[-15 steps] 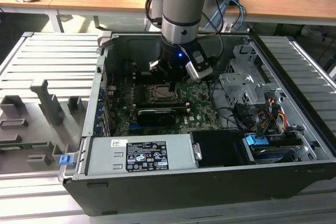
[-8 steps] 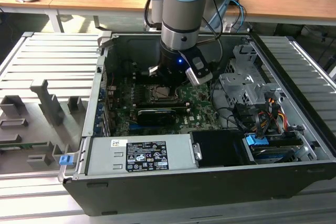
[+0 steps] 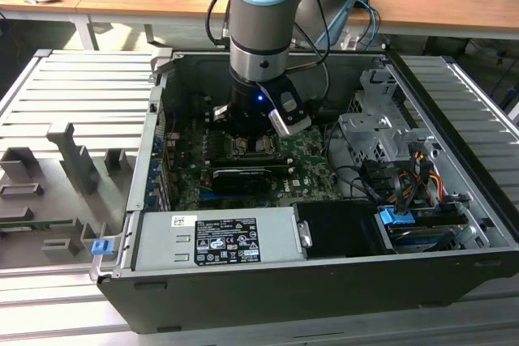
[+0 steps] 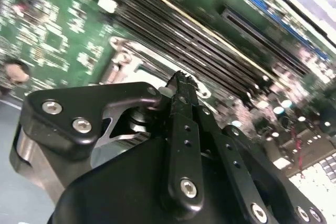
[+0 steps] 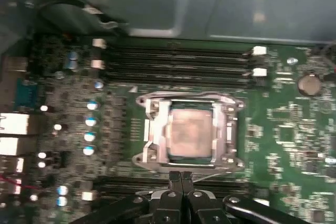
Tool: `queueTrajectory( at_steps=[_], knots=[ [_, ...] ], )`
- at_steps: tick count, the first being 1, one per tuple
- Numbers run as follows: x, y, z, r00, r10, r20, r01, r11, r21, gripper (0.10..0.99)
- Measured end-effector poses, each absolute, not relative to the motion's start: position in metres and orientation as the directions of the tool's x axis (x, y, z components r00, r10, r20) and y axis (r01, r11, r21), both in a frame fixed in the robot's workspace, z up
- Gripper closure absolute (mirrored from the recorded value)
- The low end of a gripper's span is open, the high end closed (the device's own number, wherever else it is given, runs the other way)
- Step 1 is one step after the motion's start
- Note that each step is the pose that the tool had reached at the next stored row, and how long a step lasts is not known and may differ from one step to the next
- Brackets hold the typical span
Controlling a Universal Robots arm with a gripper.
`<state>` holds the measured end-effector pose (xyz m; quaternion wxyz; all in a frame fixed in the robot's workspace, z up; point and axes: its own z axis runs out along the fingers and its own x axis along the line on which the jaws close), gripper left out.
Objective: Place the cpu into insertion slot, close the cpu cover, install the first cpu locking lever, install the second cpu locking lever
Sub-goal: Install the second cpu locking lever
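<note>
In the first wrist view the cpu (image 5: 190, 132) lies flat in the insertion slot (image 5: 157, 157), its pale grey face showing through the cut-out of the cpu cover (image 5: 157, 129). The silver cover lies down flat around the chip. My gripper (image 5: 181, 179) is shut with nothing between its black fingers, and its tips sit just beside the socket's edge, by the long memory slots. In the second wrist view the gripper (image 4: 181, 80) hovers close over the silver socket frame (image 4: 126, 61). In the exterior view the arm (image 3: 259, 54) stands over the insertion slot (image 3: 253, 148) in the middle of the green board.
The open computer case (image 3: 268, 281) surrounds the board. A grey power supply box (image 3: 219, 239) lies at the front, and a drive cage (image 3: 377, 135) with cables is on the exterior view's right. Long black memory slots (image 5: 178, 61) run beside the socket.
</note>
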<state>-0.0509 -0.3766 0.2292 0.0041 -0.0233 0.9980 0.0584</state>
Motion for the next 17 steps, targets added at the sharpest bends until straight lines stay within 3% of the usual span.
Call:
queueTrajectory(
  at_steps=[1,3,17],
  knots=[
    [-0.055,-0.377,0.22,-0.999,-0.046,-0.011,-0.047,0.992,0.116,0.98],
    [-0.062,-0.386,0.218,-0.999,-0.045,-0.013,-0.047,0.984,0.172,0.98],
    [-0.074,-0.405,0.217,-0.999,-0.044,-0.018,-0.047,0.966,0.254,0.98]
  ],
)
